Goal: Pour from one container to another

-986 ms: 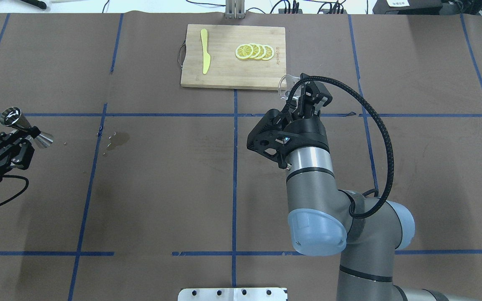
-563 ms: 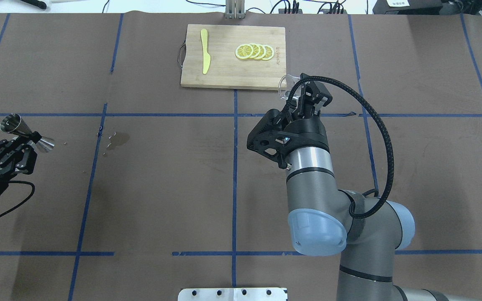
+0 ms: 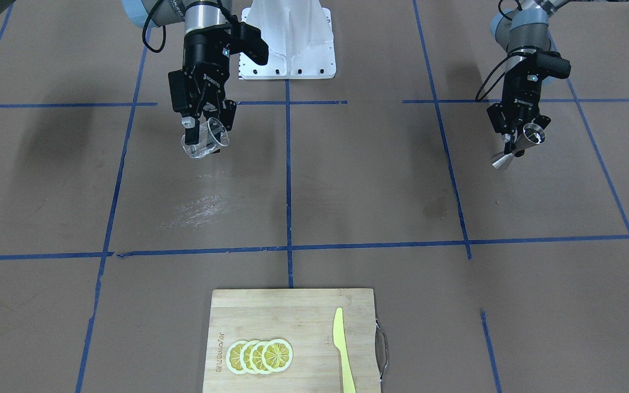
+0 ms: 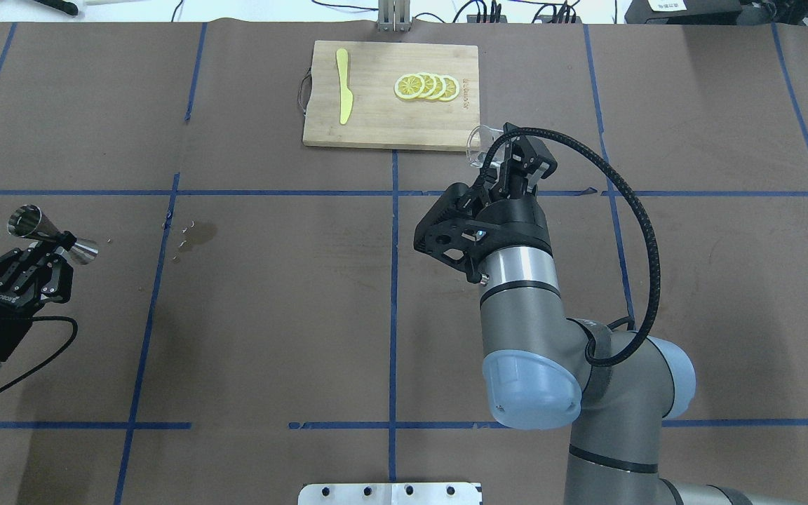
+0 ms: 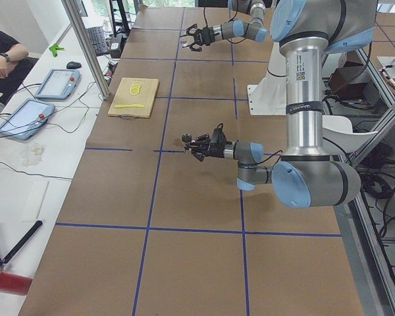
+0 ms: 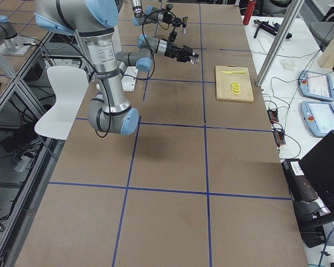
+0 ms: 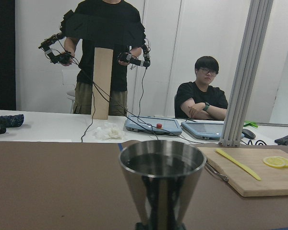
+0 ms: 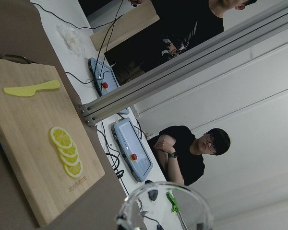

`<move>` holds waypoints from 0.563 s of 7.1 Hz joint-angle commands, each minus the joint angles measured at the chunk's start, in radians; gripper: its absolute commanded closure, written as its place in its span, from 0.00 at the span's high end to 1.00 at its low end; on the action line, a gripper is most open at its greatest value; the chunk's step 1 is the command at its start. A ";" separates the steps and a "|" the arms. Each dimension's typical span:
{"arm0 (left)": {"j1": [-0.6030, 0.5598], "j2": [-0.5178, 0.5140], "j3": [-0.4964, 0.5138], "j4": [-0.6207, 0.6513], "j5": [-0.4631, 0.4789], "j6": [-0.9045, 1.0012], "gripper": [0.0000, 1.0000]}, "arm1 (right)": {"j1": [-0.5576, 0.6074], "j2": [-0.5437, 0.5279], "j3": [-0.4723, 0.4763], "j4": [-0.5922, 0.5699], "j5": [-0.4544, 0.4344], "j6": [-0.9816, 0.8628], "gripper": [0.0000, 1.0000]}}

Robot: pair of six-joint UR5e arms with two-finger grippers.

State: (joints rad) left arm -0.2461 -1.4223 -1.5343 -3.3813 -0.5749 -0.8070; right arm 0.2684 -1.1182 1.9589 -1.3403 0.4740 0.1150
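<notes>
A steel double-cone jigger [image 4: 26, 219] hangs tilted above the table at the left, my left gripper [image 4: 59, 240] shut on its waist. The left wrist view shows the jigger's cup [image 7: 161, 175] upright and close. In the front view the jigger [image 3: 533, 135] is at the right, in the left gripper [image 3: 515, 144]. My right gripper [image 4: 495, 160] is shut on a clear glass [image 4: 477, 142] just off the cutting board's near right corner. From the front the glass [image 3: 205, 143] leans in the right gripper [image 3: 204, 128], above the table. Its rim [image 8: 165, 206] fills the bottom of the right wrist view.
A wooden cutting board [image 4: 376, 119] at the far middle carries lemon slices [image 4: 426, 86] and a yellow knife [image 4: 343, 95]. A wet spot [image 4: 200, 233] marks the paper left of centre, with wet streaks [image 3: 197, 207] below the glass. Operators are beyond the table's far edge.
My left arm has drawn back toward the robot's side with the jigger, which now sits lower in the overhead view. The right arm and glass have not moved.
</notes>
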 commanded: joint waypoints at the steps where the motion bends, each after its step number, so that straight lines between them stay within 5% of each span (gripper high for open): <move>1: 0.010 -0.036 0.043 0.016 0.006 0.002 0.00 | 0.000 0.000 0.000 0.000 0.000 0.000 0.00; 4: 0.018 -0.065 0.039 0.046 0.003 0.055 0.00 | 0.000 0.000 0.000 0.000 0.000 0.000 0.00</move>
State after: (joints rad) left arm -0.2321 -1.4667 -1.4932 -3.3475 -0.5706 -0.7912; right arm 0.2685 -1.1183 1.9589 -1.3407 0.4740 0.1151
